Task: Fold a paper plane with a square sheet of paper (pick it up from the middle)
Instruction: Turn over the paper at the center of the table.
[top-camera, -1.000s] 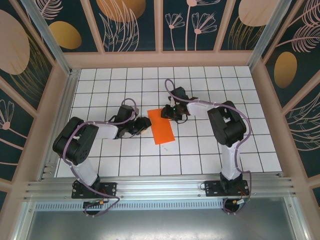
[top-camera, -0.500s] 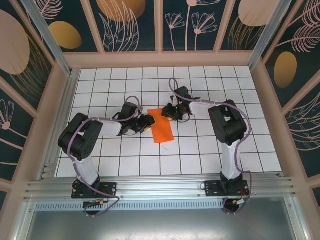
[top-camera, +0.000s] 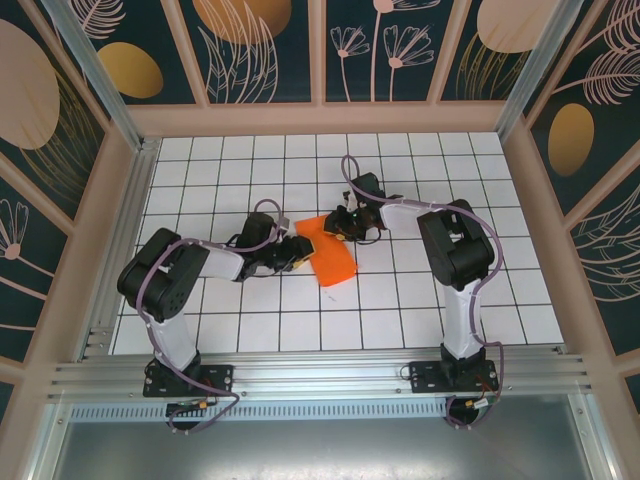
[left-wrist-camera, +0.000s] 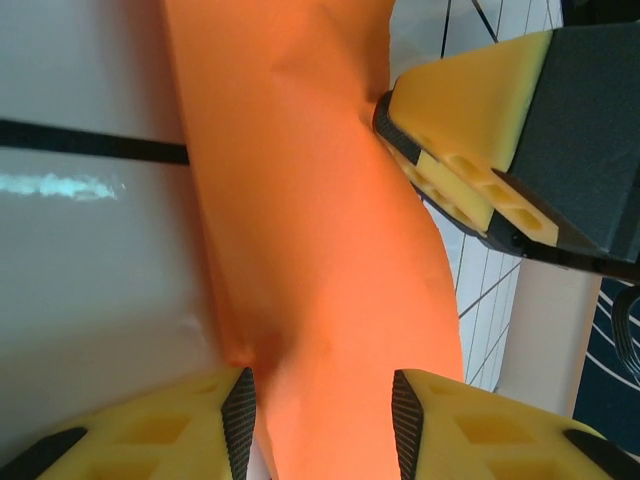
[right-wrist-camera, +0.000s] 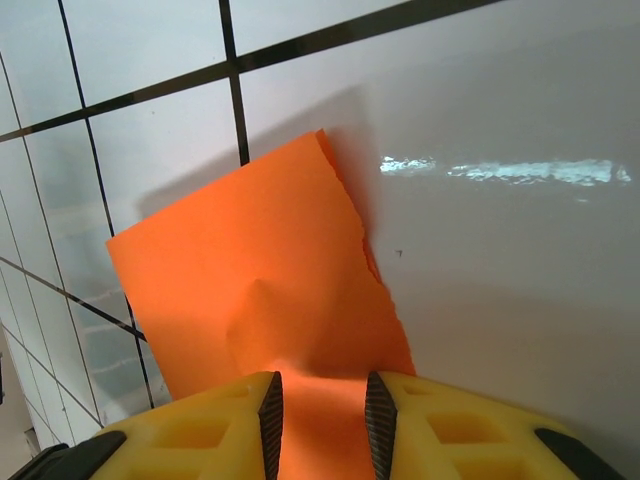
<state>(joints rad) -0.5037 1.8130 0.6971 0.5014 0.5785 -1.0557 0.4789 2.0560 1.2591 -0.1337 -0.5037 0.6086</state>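
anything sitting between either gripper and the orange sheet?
Nothing visible. The orange sheet runs, buckled, between the fingers of the left gripper and of the right gripper. Whether either is truly clamped on it, I cannot tell.

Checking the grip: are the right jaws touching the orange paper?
Touching. Right wrist view: the orange paper puckers between the right gripper's jaws, meeting both.

Both pairs of jaws part open.
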